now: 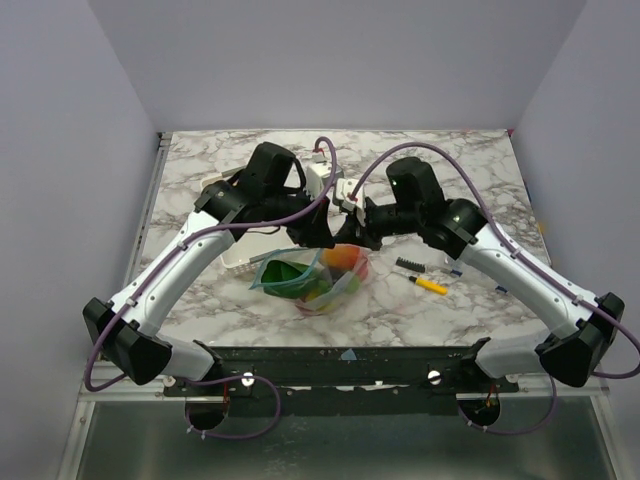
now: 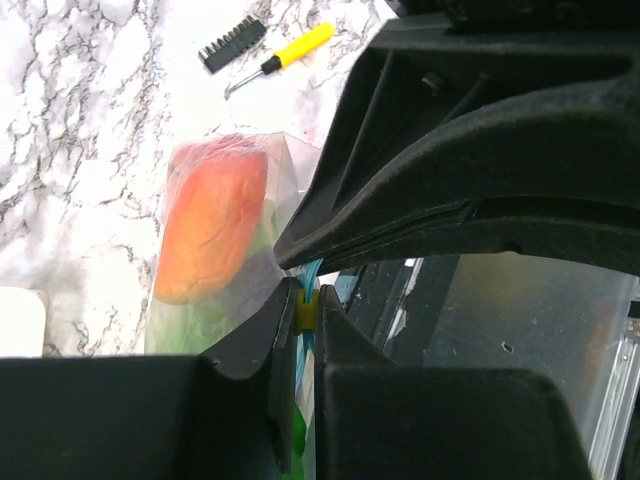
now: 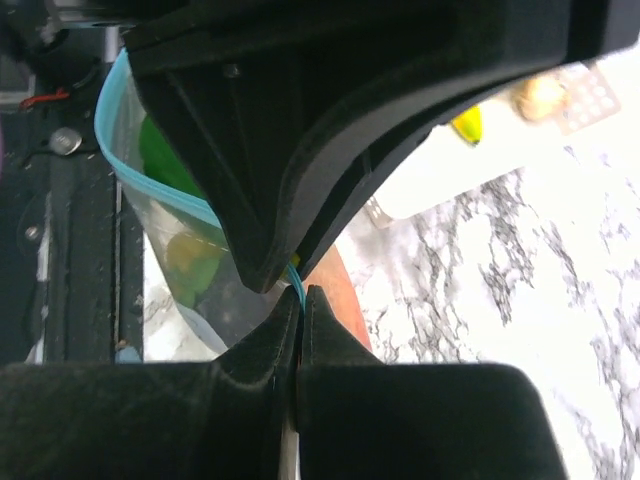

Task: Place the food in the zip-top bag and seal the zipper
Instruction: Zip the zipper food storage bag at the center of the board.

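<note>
The clear zip-top bag (image 1: 312, 283) lies mid-table with food inside: a red-orange fruit (image 2: 213, 231) and green pieces (image 3: 163, 160). Its light-blue zipper (image 3: 128, 150) runs along the raised mouth. My left gripper (image 2: 308, 300) is shut on the zipper at a small yellow piece (image 2: 307, 314). My right gripper (image 3: 302, 292) is shut on the same blue strip, right against the left one. In the top view both grippers (image 1: 318, 232) (image 1: 352, 232) meet tip to tip just above the bag's far edge.
A white basket (image 3: 470, 170) holding a yellow piece stands behind the bag, mostly under the left arm. A yellow-and-black screwdriver (image 1: 430, 285) and a black bit holder (image 1: 410, 265) lie to the bag's right. The table's front rail (image 1: 340, 365) runs close below the bag.
</note>
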Available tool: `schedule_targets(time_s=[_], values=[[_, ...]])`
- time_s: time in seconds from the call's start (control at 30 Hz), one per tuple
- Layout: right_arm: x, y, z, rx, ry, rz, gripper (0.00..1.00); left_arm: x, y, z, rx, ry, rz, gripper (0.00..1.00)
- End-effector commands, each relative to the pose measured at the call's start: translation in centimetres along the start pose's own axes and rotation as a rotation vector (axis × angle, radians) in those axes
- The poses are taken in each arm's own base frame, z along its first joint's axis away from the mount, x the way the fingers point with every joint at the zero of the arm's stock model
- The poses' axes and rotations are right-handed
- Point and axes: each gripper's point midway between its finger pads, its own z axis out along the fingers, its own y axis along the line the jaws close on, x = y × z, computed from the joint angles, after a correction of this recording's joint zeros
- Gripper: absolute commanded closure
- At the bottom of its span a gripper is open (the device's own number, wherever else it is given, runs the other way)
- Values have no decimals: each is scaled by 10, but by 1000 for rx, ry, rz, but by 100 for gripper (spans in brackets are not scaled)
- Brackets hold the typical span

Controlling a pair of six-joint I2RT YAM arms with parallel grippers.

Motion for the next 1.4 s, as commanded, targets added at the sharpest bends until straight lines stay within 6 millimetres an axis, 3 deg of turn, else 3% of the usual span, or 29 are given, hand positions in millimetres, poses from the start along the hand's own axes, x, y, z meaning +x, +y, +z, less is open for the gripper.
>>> schedule_targets(time_s=[0.0,0.13,0.4,0.63,1.07,1.37], values=[[-11,-56,-15,392,-95,125,100,-11,-12,-5,31,-29,25,100],[4,-88,-34,659,-107,308,100,-5,-6,-6,-5,-26,10,100],[33,-112,-60,909,-157,426,100,3,6,-11,-69,-10,-27,100],[65,-123,-65,990,-125,514,100,11,11,-16,-111,2,-46,98],[119,-149,-106,1209,-36,615,100,24,14,-21,-138,13,-70,97],[144,-160,-134,1348,36,663,100,31,13,-24,-147,16,-77,96]])
